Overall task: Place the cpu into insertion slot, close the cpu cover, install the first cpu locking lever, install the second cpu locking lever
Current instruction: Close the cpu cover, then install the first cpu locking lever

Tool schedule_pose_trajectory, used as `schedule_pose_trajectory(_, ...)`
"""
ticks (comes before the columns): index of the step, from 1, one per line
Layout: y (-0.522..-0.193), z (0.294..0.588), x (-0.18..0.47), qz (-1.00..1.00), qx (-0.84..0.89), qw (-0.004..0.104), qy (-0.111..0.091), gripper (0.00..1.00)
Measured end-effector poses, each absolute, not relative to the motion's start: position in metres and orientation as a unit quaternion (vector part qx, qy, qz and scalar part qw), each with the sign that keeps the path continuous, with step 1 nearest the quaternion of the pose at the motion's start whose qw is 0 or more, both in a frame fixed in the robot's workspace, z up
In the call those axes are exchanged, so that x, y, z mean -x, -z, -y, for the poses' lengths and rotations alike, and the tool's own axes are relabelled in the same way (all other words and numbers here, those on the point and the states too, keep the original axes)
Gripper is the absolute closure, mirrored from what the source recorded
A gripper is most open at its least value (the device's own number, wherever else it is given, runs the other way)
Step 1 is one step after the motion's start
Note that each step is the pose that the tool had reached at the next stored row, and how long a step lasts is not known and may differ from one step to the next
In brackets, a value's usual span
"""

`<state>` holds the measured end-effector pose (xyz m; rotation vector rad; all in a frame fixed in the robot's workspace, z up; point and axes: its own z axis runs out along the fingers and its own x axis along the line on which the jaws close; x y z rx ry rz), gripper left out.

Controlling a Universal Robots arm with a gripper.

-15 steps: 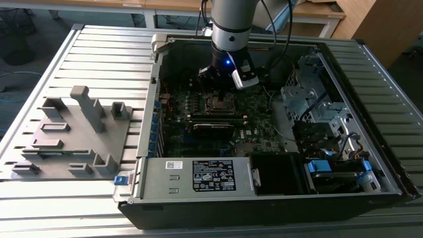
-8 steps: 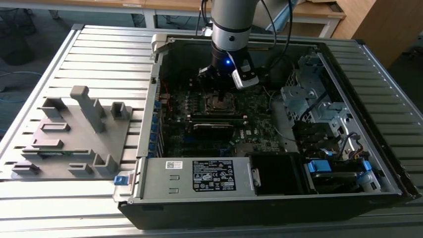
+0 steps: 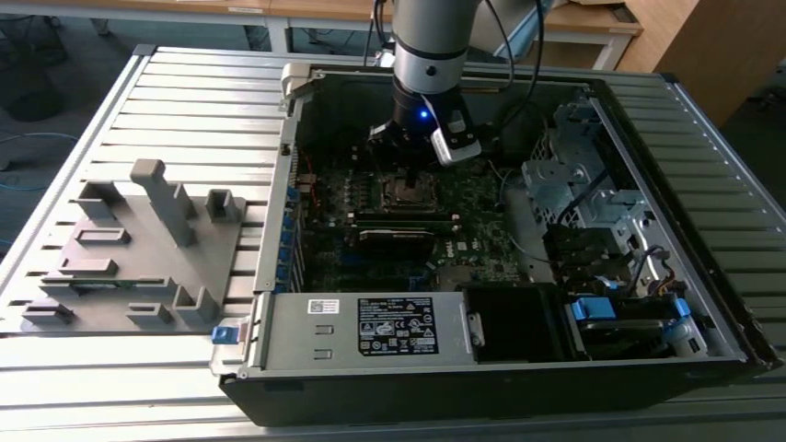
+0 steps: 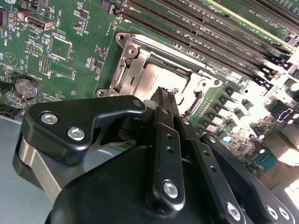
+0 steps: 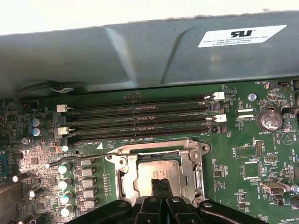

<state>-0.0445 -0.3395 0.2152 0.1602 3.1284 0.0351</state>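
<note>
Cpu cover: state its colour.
Silver metal; the cpu cover shows best in the first wrist view.

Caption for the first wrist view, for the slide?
Shut gripper at the cpu, cover framing it on the motherboard.

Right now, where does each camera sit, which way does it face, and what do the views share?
Exterior view: off the arm, high up, looking down into the open computer case; the arm and gripper stand over the insertion slot.
First wrist view: on the arm, looking past the gripper at the cpu and memory slots.
Second wrist view: on the arm behind the gripper, looking along it at the cpu cover.
Shared: both wrist views show the gripper's tips over the cpu, framed by the cover.
</note>
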Motion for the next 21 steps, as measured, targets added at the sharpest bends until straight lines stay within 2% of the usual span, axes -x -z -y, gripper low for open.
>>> schedule_pose_trajectory(21, -0.2188, 0.3395, 0.0455, -0.999, -0.051, 0.004, -0.011, 0.90)
